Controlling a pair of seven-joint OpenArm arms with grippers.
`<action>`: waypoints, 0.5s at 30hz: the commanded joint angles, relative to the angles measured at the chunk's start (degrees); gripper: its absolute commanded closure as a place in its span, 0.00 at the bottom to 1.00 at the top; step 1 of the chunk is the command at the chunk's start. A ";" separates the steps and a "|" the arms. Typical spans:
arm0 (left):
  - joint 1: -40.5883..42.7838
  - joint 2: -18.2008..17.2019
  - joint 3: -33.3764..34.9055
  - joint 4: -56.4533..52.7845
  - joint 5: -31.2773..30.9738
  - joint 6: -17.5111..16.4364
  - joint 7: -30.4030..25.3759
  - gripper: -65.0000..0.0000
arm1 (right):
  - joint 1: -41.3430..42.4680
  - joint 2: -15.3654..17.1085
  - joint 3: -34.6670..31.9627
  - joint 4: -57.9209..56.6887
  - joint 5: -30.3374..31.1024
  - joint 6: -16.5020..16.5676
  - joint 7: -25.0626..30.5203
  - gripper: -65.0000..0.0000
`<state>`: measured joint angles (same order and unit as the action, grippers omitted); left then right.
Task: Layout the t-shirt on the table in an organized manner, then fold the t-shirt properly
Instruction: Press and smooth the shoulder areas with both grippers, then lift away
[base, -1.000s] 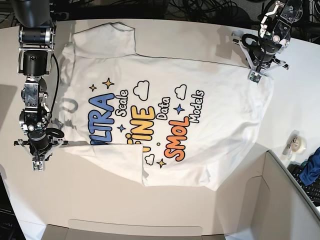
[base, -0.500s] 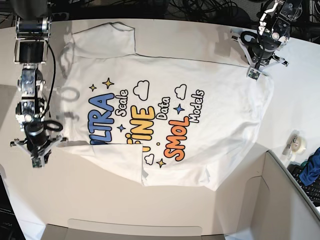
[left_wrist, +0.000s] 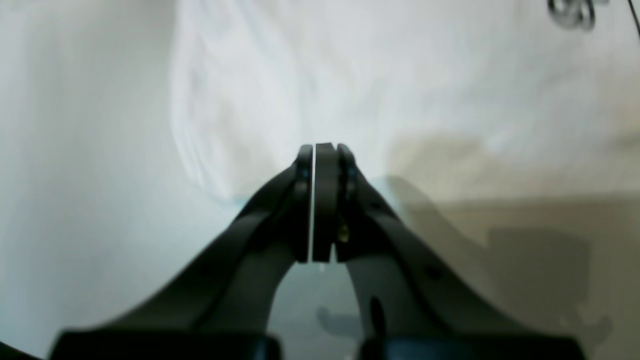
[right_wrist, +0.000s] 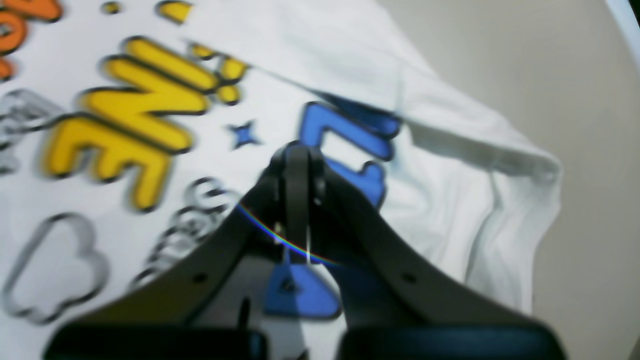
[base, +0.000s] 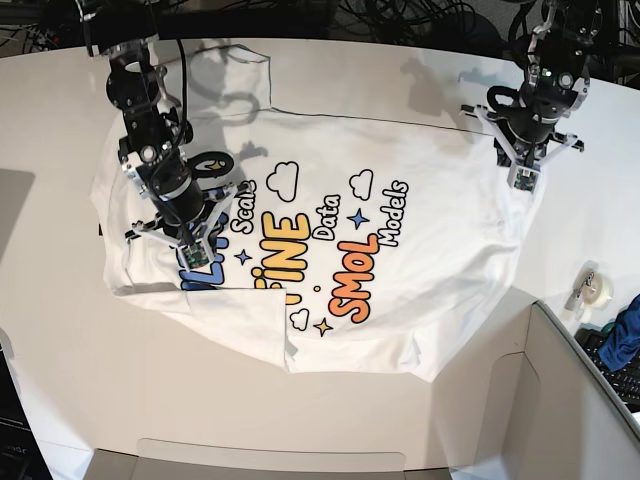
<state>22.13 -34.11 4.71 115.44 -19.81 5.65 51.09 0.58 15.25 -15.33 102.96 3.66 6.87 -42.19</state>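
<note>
The white t-shirt (base: 450, 230) lies spread on the off-white table (base: 350, 70) with its blue, yellow and orange lettering up. Its lower left flap is folded over. My right gripper (base: 195, 258) is over the blue lettering, jaws shut; in the right wrist view (right_wrist: 297, 150) it hovers above the blue letters of the t-shirt (right_wrist: 450, 165), with bare table (right_wrist: 500, 50) beyond. My left gripper (base: 522, 183) sits at the shirt's right corner. In the left wrist view (left_wrist: 314, 150) it is shut at the edge of the t-shirt (left_wrist: 250, 90). I cannot see cloth between the pads.
A tape roll (base: 592, 288) lies near the table's right edge. A grey box wall (base: 570, 400) stands at the lower right with a blue cloth (base: 622, 340) behind it. Dark cables run along the far edge.
My right arm has swung from the table's left side onto the shirt, over the blue lettering. The shirt's left side has shifted outward. My left gripper has moved slightly down along the shirt's right corner.
</note>
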 joint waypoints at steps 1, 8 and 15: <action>-1.08 -1.10 -0.80 0.39 0.69 0.28 -1.29 0.99 | -0.62 0.18 0.26 4.16 -0.19 -0.41 0.57 1.00; -4.33 -0.49 -0.27 -1.28 0.69 0.28 -1.29 0.99 | -16.71 -1.40 6.23 13.92 -0.01 -0.50 -1.28 1.00; -5.91 0.48 -0.18 -7.53 0.69 0.20 -1.38 0.99 | -29.46 -4.56 17.31 14.19 -0.01 -0.24 0.04 1.00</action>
<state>16.49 -32.97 4.86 107.11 -19.59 5.82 50.61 -28.93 10.61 2.00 116.03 3.49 6.50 -43.66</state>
